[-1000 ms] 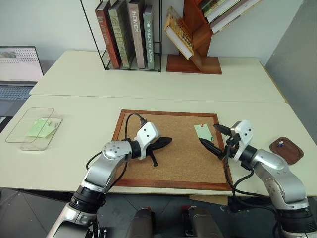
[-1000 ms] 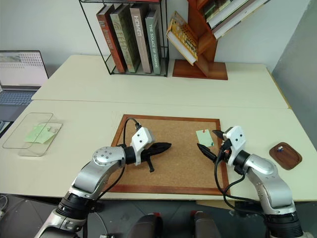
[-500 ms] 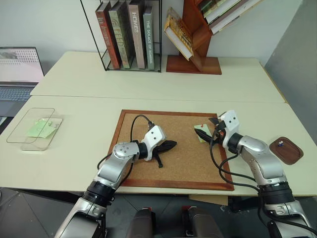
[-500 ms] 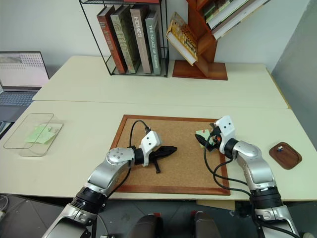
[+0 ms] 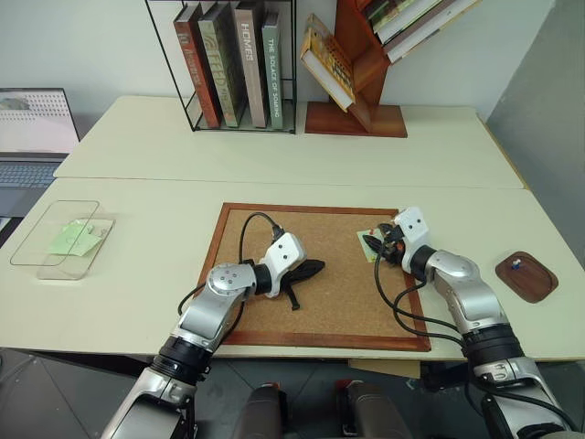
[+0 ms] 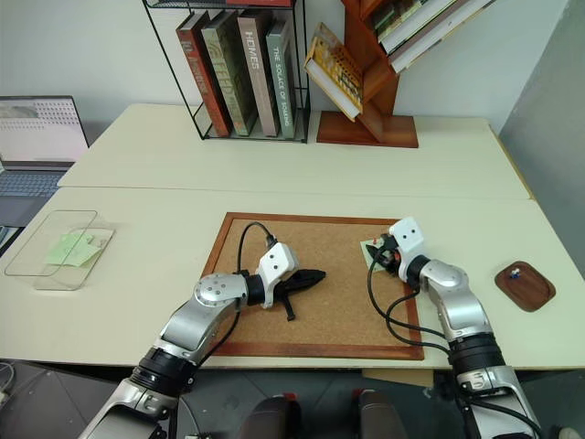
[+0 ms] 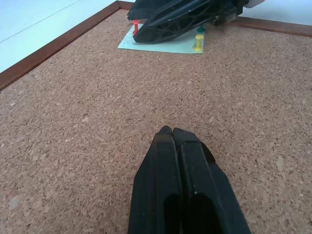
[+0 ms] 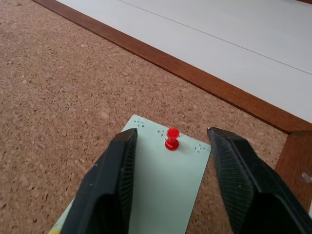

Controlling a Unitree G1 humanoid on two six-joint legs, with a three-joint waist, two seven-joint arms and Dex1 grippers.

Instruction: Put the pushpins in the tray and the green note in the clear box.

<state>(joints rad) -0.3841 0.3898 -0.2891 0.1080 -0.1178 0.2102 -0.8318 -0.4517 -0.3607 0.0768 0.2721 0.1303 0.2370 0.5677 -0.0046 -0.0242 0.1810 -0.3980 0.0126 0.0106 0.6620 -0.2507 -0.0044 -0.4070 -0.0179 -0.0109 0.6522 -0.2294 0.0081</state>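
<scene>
Right wrist view: found right gripper [image 8: 170, 146] with fingers spread, either side of red pushpin [image 8: 171, 138]. Stuck upright in green note [image 8: 163, 187], near cork board [image 5: 311, 311] far right corner. Sat well apart: left gripper [image 7: 176, 141], fingers pressed together, mid-board.

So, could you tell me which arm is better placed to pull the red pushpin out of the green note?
Right. The right gripper has its open fingers either side of the red pushpin, over the green note. The left gripper is shut, further left, in the middle of the cork board.
</scene>
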